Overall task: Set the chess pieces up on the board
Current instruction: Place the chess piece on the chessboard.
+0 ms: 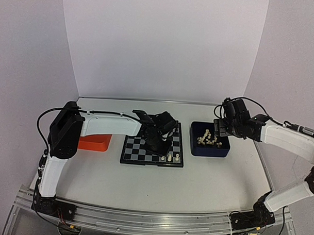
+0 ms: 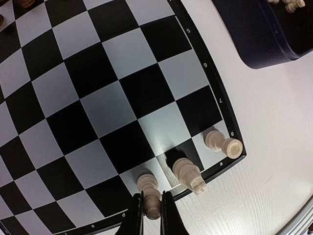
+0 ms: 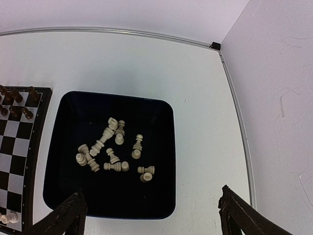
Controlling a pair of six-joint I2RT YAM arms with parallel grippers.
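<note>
While the left gripper pinches one tiny cream-white chess piece upright on the edge row of the small black-and-grey checked board, two matching pieces stand beside it toward the board's corner. Right of the board, the right gripper hangs wide open over a dark blue square tray holding loose cream-white chess pieces, mostly toppled.

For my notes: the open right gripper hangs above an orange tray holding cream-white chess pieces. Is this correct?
The colour is wrong: the open right gripper hangs above a dark blue square tray holding cream-white chess pieces, as the right wrist view shows.
</note>
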